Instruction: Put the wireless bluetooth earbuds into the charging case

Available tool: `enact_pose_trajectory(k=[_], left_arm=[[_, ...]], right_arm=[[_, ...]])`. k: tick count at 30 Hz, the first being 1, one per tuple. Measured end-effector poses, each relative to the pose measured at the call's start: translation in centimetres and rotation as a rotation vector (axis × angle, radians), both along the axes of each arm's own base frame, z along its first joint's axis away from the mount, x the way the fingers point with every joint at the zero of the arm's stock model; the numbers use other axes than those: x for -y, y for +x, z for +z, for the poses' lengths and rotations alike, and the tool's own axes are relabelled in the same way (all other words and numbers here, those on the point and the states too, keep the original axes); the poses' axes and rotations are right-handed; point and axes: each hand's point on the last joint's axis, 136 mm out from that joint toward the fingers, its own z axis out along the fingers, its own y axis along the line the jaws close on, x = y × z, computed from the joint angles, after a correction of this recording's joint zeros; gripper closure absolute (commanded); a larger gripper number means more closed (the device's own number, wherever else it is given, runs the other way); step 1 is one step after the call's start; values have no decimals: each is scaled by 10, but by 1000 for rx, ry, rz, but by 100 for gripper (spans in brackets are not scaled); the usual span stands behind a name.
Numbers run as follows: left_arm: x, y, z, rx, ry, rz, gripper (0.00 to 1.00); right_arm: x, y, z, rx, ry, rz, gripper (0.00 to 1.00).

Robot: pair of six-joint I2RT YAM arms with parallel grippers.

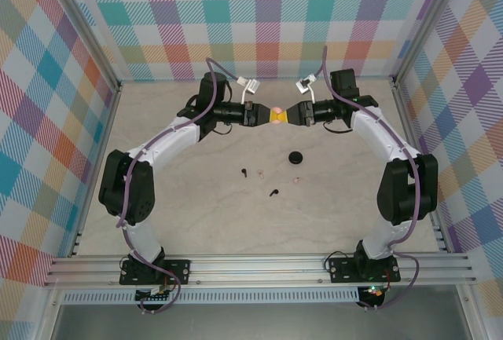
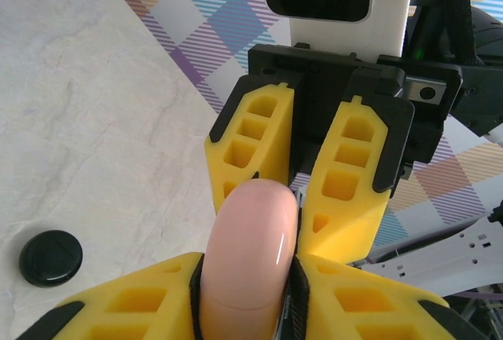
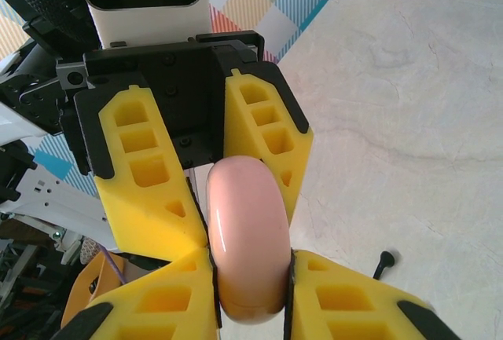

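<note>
A glossy pale pink charging case hangs above the far middle of the table, held by my right gripper. My left gripper is closing on it from the left, my right gripper is shut on it from the right. In the left wrist view the pink case sits between my left gripper pads, with the other arm's yellow fingers facing them. The right wrist view has the case clamped in my right gripper. Two black earbuds and two pale ones lie on the table.
A round black case lies closed on the table right of centre, also visible as a black disc in the left wrist view. A black earbud shows below the right gripper. Checked walls enclose the table on three sides.
</note>
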Motion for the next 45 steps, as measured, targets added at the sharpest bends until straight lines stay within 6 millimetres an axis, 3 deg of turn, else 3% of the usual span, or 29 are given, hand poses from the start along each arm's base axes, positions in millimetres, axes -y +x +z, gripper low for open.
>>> enact_pose_trajectory(k=[8, 16, 19, 27, 36, 41, 45], left_arm=[[1, 1, 0, -9, -12, -8, 78], [-2, 6, 1, 5, -12, 13, 80], [-3, 8, -1, 28, -5, 22, 80], [-7, 5, 5, 139, 22, 16, 78], [-15, -5, 2, 389, 78, -26, 76], [-14, -11, 20, 513, 71, -98, 77], [-13, -22, 22, 561, 55, -168, 78]], right_arm=[[2, 1, -1, -5, -4, -8, 83], [4, 4, 1, 8, -23, -39, 60], [6, 3, 2, 19, -34, -56, 56], [9, -2, 14, 64, -49, -75, 50], [15, -14, 31, 168, -75, -83, 44], [20, -23, 26, 282, -100, -82, 42], [24, -34, 22, 374, -114, -68, 43]])
